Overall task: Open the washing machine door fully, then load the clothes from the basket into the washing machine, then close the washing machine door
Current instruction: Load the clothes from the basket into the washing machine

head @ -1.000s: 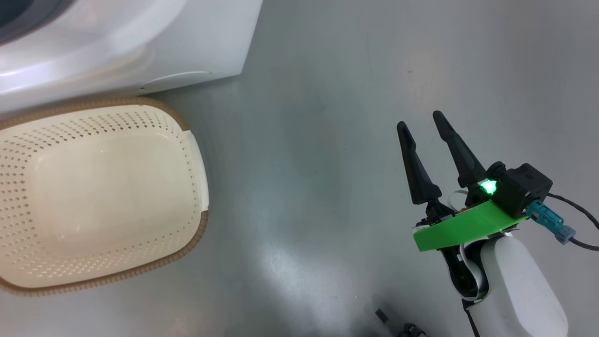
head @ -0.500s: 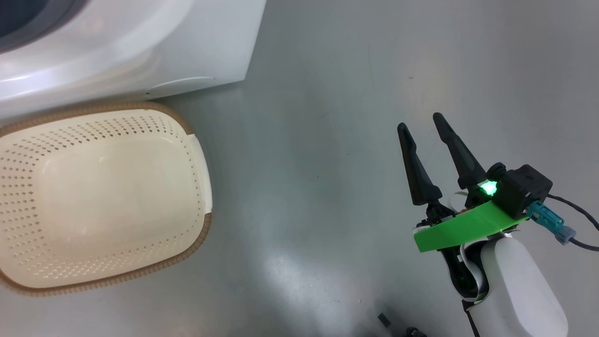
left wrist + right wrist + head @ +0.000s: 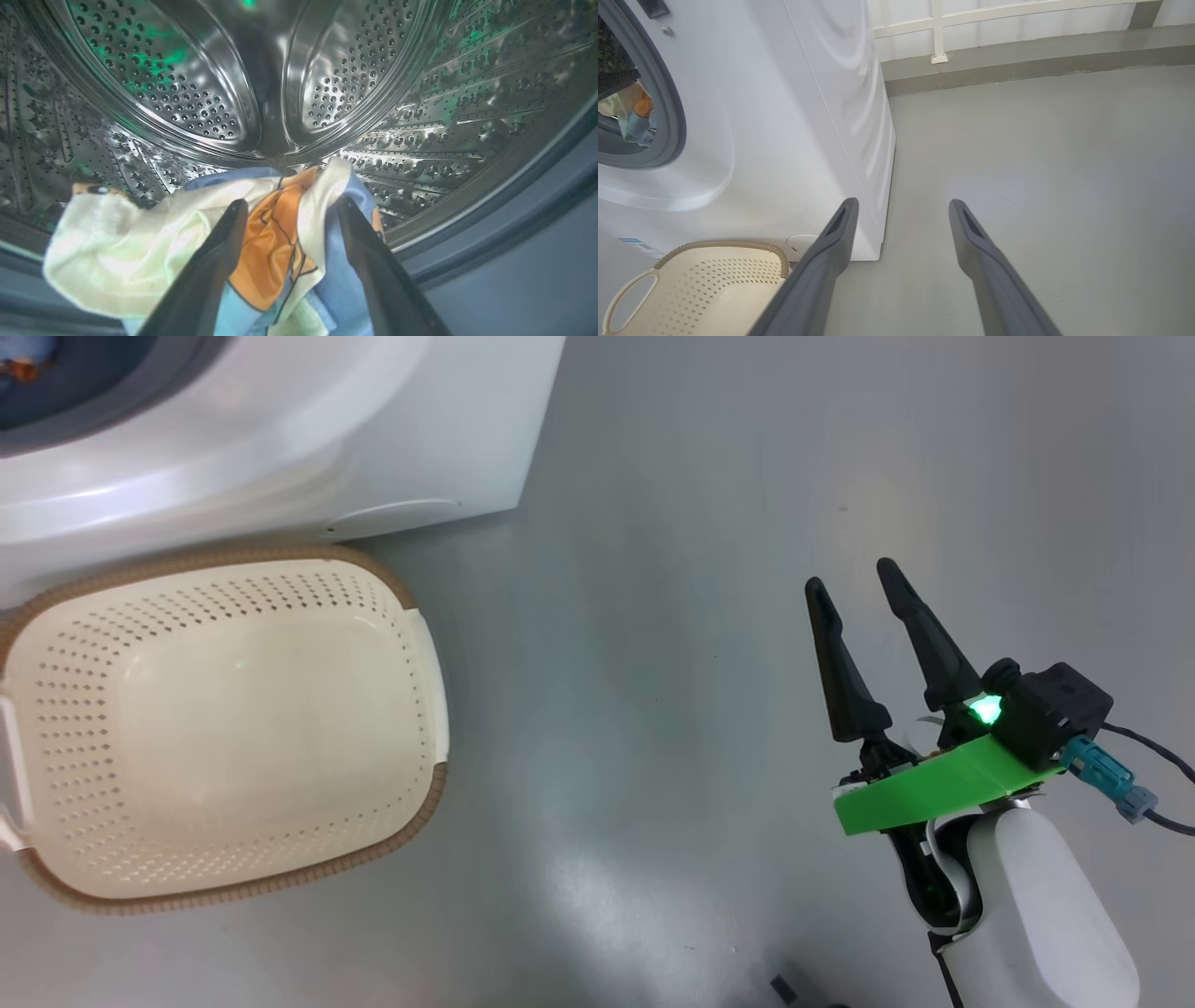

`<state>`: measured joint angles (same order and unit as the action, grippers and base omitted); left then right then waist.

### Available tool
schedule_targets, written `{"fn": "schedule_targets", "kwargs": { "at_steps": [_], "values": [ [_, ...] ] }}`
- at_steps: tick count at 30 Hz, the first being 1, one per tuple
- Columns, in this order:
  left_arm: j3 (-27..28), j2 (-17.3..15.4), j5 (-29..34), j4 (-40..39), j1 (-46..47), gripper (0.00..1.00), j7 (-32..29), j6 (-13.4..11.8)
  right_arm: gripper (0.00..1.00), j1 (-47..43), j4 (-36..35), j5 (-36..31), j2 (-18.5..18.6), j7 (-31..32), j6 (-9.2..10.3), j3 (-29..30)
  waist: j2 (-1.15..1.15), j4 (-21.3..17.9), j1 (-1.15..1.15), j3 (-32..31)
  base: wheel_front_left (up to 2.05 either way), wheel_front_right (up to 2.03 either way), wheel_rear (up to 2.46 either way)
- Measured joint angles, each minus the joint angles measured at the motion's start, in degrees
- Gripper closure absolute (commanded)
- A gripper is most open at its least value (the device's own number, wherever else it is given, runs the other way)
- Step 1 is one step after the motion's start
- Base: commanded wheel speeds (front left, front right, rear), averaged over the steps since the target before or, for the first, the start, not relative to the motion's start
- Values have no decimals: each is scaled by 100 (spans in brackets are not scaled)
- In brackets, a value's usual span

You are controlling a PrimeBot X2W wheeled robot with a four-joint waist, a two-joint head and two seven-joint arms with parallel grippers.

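Observation:
In the left wrist view my left gripper (image 3: 290,203) is inside the perforated steel drum of the washing machine (image 3: 196,93). Its fingers stand wide apart, open. The clothes (image 3: 271,242), blue and orange over pale cream, lie loose between and under them on the drum's lower edge. The basket (image 3: 425,644) stands on the floor against the washing machine (image 3: 280,457) with nothing inside it. My right gripper (image 3: 850,577) hangs open over bare floor, far right of the basket. In the right wrist view the clothes (image 3: 633,114) show through the drum opening. The washing machine door is out of view.
Grey floor (image 3: 635,616) stretches between the basket and my right arm. A low kerb and a white railing (image 3: 938,32) run along the far side behind the machine. The basket (image 3: 705,289) sits just below the machine's front corner in the right wrist view.
The head camera has turned, so machine and basket slid right in the picture and a scrap of cloth now shows in the drum opening. The right gripper stays open as before.

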<state>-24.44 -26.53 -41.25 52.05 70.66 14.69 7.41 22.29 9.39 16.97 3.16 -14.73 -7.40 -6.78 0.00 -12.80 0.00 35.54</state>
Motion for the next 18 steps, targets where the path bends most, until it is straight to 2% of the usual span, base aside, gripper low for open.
{"fn": "schedule_targets", "kwargs": {
  "at_steps": [8,18],
  "values": [
    [570,137,208,-620,-624,0,1,0,0,-12,38,-66,0,0,0,27,0,118,0,-149,0,0,0],
    [1295,569,558,-1323,-1650,0,0,0,0,-156,87,-74,79,0,0,97,0,261,0,-464,0,0,0]
  ]
}}
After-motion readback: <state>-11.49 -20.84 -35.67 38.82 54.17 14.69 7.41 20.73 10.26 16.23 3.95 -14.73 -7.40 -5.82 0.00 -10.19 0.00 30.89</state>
